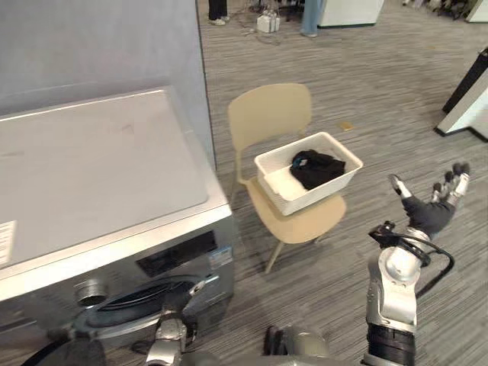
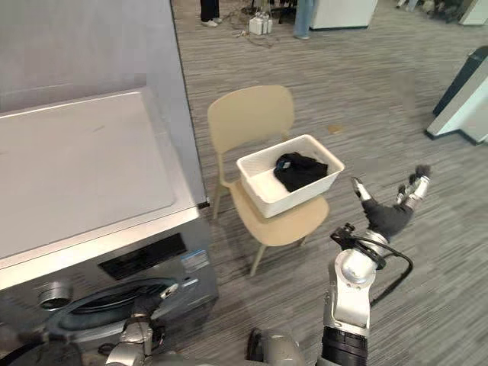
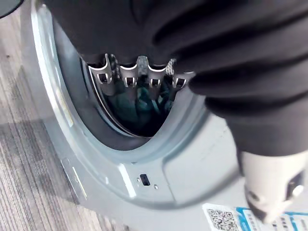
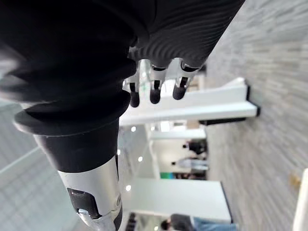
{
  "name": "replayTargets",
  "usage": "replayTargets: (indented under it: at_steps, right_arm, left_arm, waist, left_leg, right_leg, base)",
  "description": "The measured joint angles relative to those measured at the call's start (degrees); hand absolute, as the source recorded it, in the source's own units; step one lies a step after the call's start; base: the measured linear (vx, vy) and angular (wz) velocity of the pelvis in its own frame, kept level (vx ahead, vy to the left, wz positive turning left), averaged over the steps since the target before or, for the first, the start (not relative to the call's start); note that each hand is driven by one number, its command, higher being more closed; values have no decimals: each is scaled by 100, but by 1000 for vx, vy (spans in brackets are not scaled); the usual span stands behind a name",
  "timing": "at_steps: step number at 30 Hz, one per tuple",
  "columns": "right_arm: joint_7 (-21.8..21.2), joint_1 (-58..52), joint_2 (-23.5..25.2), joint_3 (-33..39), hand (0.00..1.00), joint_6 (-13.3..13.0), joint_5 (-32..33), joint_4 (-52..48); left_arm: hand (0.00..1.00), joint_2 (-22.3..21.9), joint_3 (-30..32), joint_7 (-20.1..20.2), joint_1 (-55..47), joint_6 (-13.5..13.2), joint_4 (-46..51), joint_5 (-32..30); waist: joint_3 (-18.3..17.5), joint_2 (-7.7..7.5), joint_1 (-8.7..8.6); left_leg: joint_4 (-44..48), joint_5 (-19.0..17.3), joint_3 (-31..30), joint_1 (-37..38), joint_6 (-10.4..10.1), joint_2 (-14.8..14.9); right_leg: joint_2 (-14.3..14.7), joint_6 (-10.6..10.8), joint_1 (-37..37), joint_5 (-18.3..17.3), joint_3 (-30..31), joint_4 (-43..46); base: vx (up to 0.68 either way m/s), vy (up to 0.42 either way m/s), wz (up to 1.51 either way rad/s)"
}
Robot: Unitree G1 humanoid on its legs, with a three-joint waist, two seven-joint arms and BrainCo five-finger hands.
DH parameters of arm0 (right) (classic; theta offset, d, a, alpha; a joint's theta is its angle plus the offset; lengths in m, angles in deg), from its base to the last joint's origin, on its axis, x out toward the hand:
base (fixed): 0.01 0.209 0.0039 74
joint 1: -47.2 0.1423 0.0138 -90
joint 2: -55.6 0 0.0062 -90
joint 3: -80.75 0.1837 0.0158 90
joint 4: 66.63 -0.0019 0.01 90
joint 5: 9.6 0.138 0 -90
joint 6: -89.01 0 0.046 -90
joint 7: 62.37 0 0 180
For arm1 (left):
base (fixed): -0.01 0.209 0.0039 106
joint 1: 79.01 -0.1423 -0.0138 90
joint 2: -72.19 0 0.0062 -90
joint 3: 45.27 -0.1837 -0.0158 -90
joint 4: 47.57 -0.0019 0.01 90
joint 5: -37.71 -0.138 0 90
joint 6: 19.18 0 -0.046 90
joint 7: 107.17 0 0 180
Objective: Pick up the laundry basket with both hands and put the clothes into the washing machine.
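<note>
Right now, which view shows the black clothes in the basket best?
The left eye view: the black clothes lie uncovered in the laundry basket on the chair. The right eye view shows nearly the same. The wrist views face elsewhere.

Counting one washing machine [image 1: 99,183], just the one. Counting one beige chair [image 1: 268,110] beside it, and one white laundry basket [image 1: 313,200] sitting on the seat. Finding one dark garment [image 1: 316,168] lying in that basket, bunched as a single bundle. Tallying two robot hands: one left hand [image 3: 131,77] at the machine's door opening, one right hand [image 1: 431,210] out to the side. Spotting two people standing far back, showing as two pairs of legs [image 1: 217,11]. Picking out one small white box [image 1: 267,23] between them, and one small tan scrap [image 1: 345,126] lying on the floor [image 1: 343,61].
</note>
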Motion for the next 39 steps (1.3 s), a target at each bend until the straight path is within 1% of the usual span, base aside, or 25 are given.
replayTargets:
  at_steps: [1,3,7,9,11,13,14,15,17,18,20,23,24,25,26,27,28,29,30,31,32,33,34,36,39]
  right_arm:
    - [2,11,-35,-35,0,-39,-27,-68]
    - [-9,149,-339,-83,0,-122,-252,-284]
    - [-120,424,-455,-245,0,-121,-274,-317]
    - [-217,424,-416,-261,0,-107,-263,-317]
    - [-304,416,-367,-411,0,-87,-268,-317]
    - [-423,398,-258,-545,0,-22,-375,-315]
    - [-553,363,-151,-699,0,4,-469,-315]
    - [-630,339,-97,-811,0,4,-504,-312]
    - [-715,355,-83,-1011,0,-5,-564,-273]
    - [-796,366,-93,-1067,0,-5,-604,-157]
    - [-791,283,-107,-980,0,15,-603,-109]
    - [-808,105,-196,-807,0,25,-655,-122]
    - [-865,7,-203,-769,0,29,-667,-122]
    - [-915,-46,-205,-774,0,63,-672,-122]
    - [-928,-63,-202,-792,0,115,-671,-98]
    - [-950,-52,-204,-824,0,114,-670,-56]
    - [-1018,2,-210,-923,0,108,-662,61]
    - [-1153,104,-330,-1098,0,108,-641,264]
    - [-1288,128,-539,-1210,0,113,-623,408]
    - [-1348,128,-632,-1213,0,112,-567,475]
    - [-1417,127,-827,-1173,0,118,-423,641]
    - [-1492,130,-981,-1112,0,124,-372,688]
    - [-1539,140,-1082,-1080,0,118,-370,680]
    - [-1643,174,-1666,-851,0,116,-378,695]
    - [-1843,555,-2352,-690,0,179,-476,1094]
  left_arm:
    - [0,28,7,-3,-93,4,-1,75]
    - [0,-4,3,-3,-444,2,7,214]
    - [0,-95,259,-50,-909,67,2,222]
    - [0,-92,312,-73,-911,110,3,220]
    - [0,-142,344,-88,-925,166,-4,226]
    - [0,-197,360,-89,-928,168,-10,221]
    - [0,-177,358,-81,-930,221,-42,210]
    - [0,-158,354,-59,-942,263,-54,201]
    - [0,-121,346,-6,-964,268,-55,182]
    - [0,-119,354,15,-960,270,-55,138]
    - [0,-79,395,15,-912,269,-55,89]
    - [0,62,516,-40,-804,256,-60,87]
    - [0,217,516,-95,-779,256,-87,78]
    - [0,322,521,-124,-777,256,-123,77]
    - [0,433,575,-129,-791,255,-177,76]
    - [0,486,611,-129,-820,238,-197,73]
    - [0,556,638,-91,-913,150,-194,15]
    - [0,466,660,31,-984,-5,-181,-89]
    - [0,259,723,133,-976,-99,-161,-198]
    - [0,115,779,178,-910,-124,-150,-244]
    - [0,-162,772,291,-755,-129,-160,-253]
    - [0,-163,939,371,-705,-179,-98,-280]
    - [0,-151,939,426,-694,-180,-104,-282]
    - [0,-335,877,539,-589,-206,-85,-298]
    - [0,-576,818,681,-566,-252,-87,-317]
  waist:
    - [31,-40,77]
    - [40,-33,305]
    - [63,179,473]
    - [52,247,463]
    - [51,253,457]
    - [85,215,459]
    - [152,175,449]
    - [148,139,441]
    - [115,66,446]
    - [117,74,439]
    - [118,83,395]
    - [73,58,300]
    - [7,-48,295]
    - [-33,-113,293]
    - [-85,-197,301]
    - [-117,-246,315]
    - [-174,-325,334]
    - [-256,-305,419]
    - [-318,-120,458]
    - [-321,-74,434]
    - [-287,-139,404]
    - [-270,-184,447]
    - [-273,-198,424]
    - [-256,-152,419]
    - [-234,118,419]
  left_leg:
    - [392,-25,-205,-228,-112,-24]
    - [1100,-469,-565,-862,-757,-789]
    - [-343,-1013,-687,-1048,-1538,-2171]
    - [-1587,-1034,-643,-931,-1542,-2481]
    - [-2505,-1343,-637,-421,-1190,-2542]
    - [-2672,-1358,-635,-246,-1164,-2581]
    - [-2757,-1362,-595,-17,-1167,-2627]
    - [-2837,-1363,-555,105,-1165,-2663]
    - [-2979,-1363,-530,202,-1162,-2751]
    - [-2952,-1367,-583,163,-1171,-2748]
    - [-2843,-1400,-767,49,-1229,-2691]
    - [-2500,-1529,-1245,-211,-1458,-2574]
    - [-2419,-1569,-1337,-294,-1554,-2557]
    - [-2329,-1622,-1406,-333,-1660,-2527]
    - [-2230,-1705,-1491,-332,-1812,-2464]
    - [-2204,-1737,-1513,-304,-1897,-2416]
    - [-2157,-1789,-1523,-273,-2029,-2319]
    - [-2047,-1871,-1480,-245,-2244,-1966]
    - [-1721,-1732,-1573,-449,-2284,-1570]
    - [-1471,-1533,-1642,-682,-2052,-1400]
    - [-1121,-1048,-1450,-938,-1356,-1145]
    - [-1073,-577,-1048,-922,-1063,-864]
    - [-1134,-392,-822,-904,-1072,-763]
    - [-1119,-338,-182,-864,-1207,-733]
    - [-1377,-564,499,-880,-1505,-1226]
  right_leg:
    - [91,-22,136,40,101,-152]
    - [273,-220,477,260,579,-777]
    - [533,-292,975,800,1292,-1669]
    - [630,-277,1004,826,1315,-1792]
    - [702,-186,969,764,1308,-1639]
    - [669,197,692,473,1270,-852]
    - [546,962,359,151,1107,159]
    - [430,1362,191,62,963,669]
    - [-84,1169,-127,-158,397,1460]
    - [-605,810,-306,-378,120,1727]
    - [-1086,727,-395,-454,198,1717]
    - [-1589,767,-371,-394,1240,1334]
    - [-1743,785,-352,-239,1722,1046]
    - [-1821,921,-265,-89,1928,744]
    - [-1906,1433,-35,173,1872,242]
    - [-1922,1636,57,298,1750,4]
    - [-1865,1620,143,484,1585,-229]
    - [-1596,1687,215,131,1436,-331]
    - [-1200,1504,238,70,1343,-443]
    - [-1048,1396,266,83,1231,-490]
    - [-900,1229,400,151,1096,-630]
    - [-784,1065,664,259,996,-916]
    - [-768,993,803,307,927,-1088]
    - [-824,853,1176,448,608,-1571]
    - [-900,818,1342,574,256,-1974]
  base:
    - [145,-230,-88]
    - [176,-154,-99]
    - [260,9,-98]
    - [265,78,-29]
    - [231,55,11]
    - [157,32,24]
    - [78,0,28]
    - [66,-35,37]
    - [42,-69,26]
    - [40,-74,18]
    - [27,-104,39]
    - [49,-256,61]
    - [40,-257,42]
    - [58,-385,46]
    - [47,-354,29]
    - [69,-492,13]
    - [75,-552,-29]
    - [104,-622,-56]
    - [73,-499,-43]
    - [66,-437,-1]
    - [76,-431,23]
    - [95,-416,23]
    - [115,-368,39]
    - [111,-267,75]
    - [73,-63,71]
